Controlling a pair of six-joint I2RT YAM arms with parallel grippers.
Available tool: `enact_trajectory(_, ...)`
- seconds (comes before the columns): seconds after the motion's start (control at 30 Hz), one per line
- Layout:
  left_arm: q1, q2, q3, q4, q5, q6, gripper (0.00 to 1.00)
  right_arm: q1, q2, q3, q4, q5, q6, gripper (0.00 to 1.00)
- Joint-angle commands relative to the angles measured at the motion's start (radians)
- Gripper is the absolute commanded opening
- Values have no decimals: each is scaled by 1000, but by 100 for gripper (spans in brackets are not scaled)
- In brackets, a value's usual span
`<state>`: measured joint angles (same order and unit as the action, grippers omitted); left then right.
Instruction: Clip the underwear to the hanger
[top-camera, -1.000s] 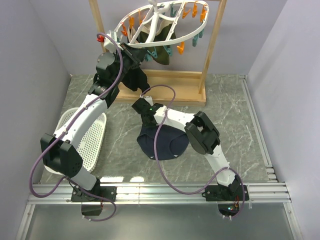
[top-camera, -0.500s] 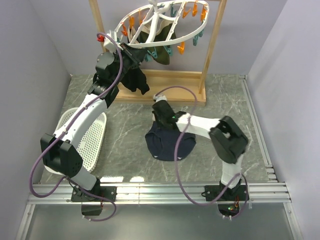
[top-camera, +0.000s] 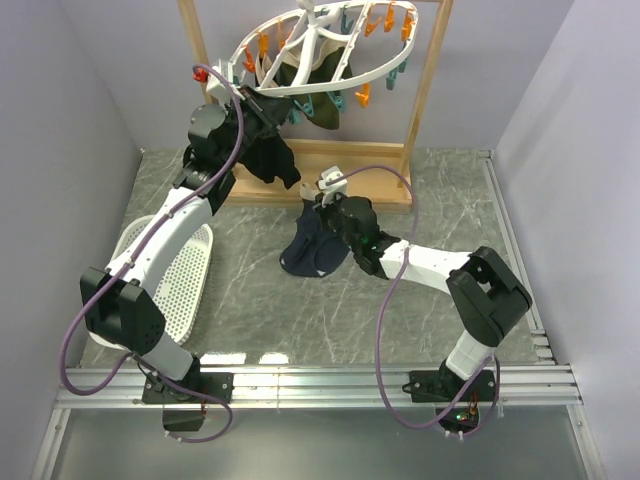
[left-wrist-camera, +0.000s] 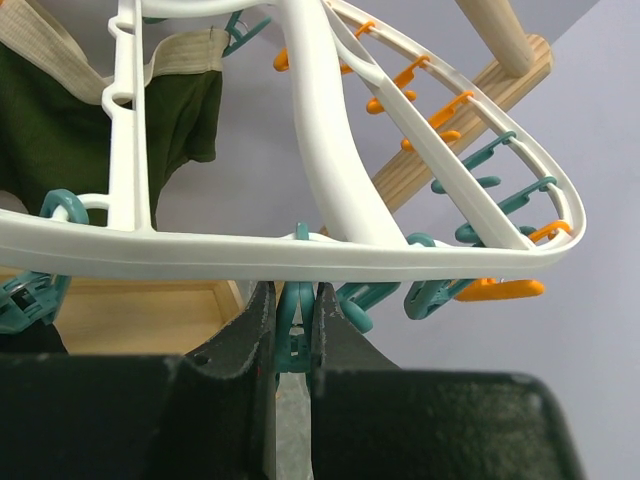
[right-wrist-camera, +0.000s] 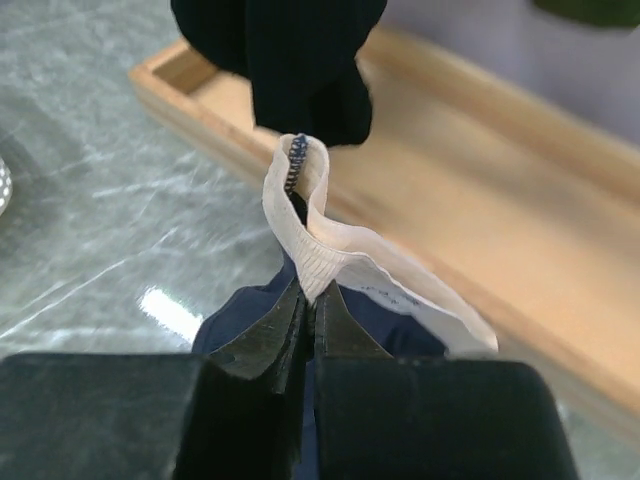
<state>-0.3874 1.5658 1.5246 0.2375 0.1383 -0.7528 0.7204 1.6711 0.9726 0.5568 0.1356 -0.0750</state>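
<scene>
White links (top-camera: 170, 235), black joints (top-camera: 125, 310), looping purple cables (top-camera: 64, 360); left pincer (left-wrist-camera: 290, 340) and right pincer (right-wrist-camera: 308, 310) black.

Top edge cuts off hanger (left-wrist-camera: 325, 150); right claw (right-wrist-camera: 308, 297) hides part of underwear (right-wrist-camera: 345, 258).

A robot lab's test cell: plain pale walls (top-camera: 70, 100) box in a marble-look counter (top-camera: 250, 290), and two cabled robot arms (top-camera: 170, 225) stand bolted to an aluminium rail (top-camera: 320, 384) at its near edge.
</scene>
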Motion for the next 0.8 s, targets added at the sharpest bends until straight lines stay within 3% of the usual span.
enact_trajectory(0.0, 8, 2, -18, -76, 66, 10, 0, -21, -63, -28, 261, -66, -106, 0)
enact_trajectory(0.23, 18, 36, 23, -98, 98, 13, 0, -81, -93, -17, 347, -263, -187, 0)
enact_trajectory(0.77, 19, 82, 77, -119, 112, 30, 0, -137, -63, 221, 166, -317, -138, 0)
